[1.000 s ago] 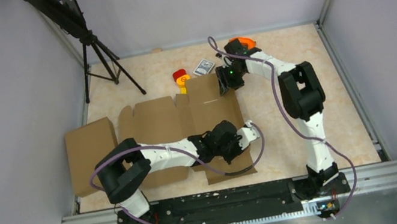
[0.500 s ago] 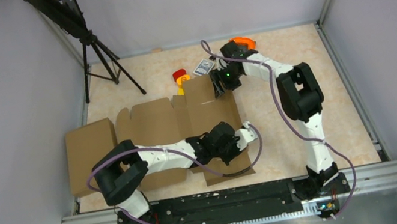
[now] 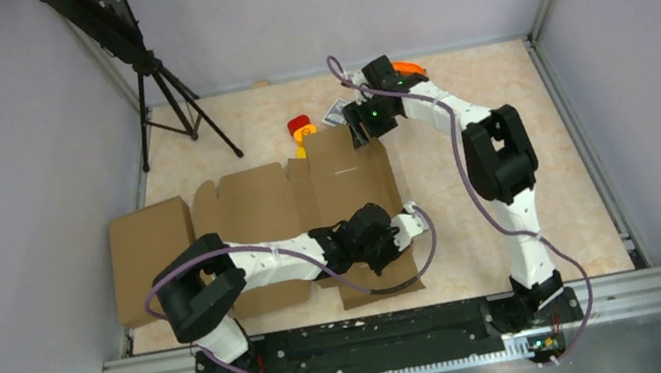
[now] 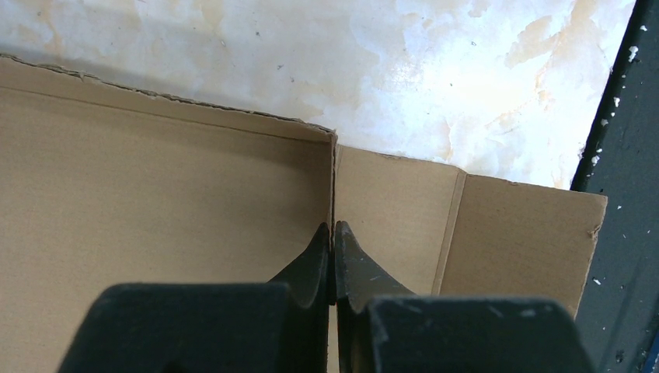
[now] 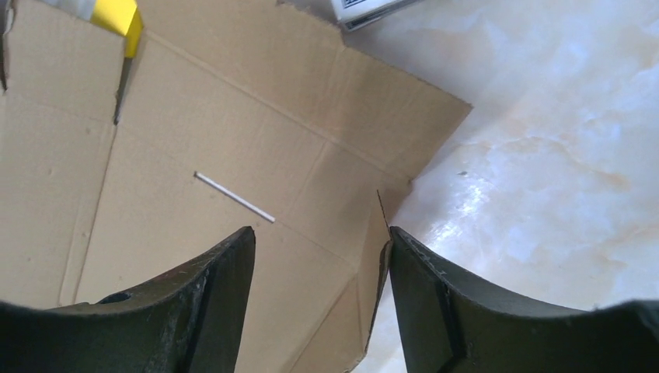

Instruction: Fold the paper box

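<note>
Now my closed left fingers pin the paper box at its near side; my open right fingers hover over its far flap, which probably needs gripping and lifting.

White links, black joints, looping purple cables, tapered black jaws, green light
</note>
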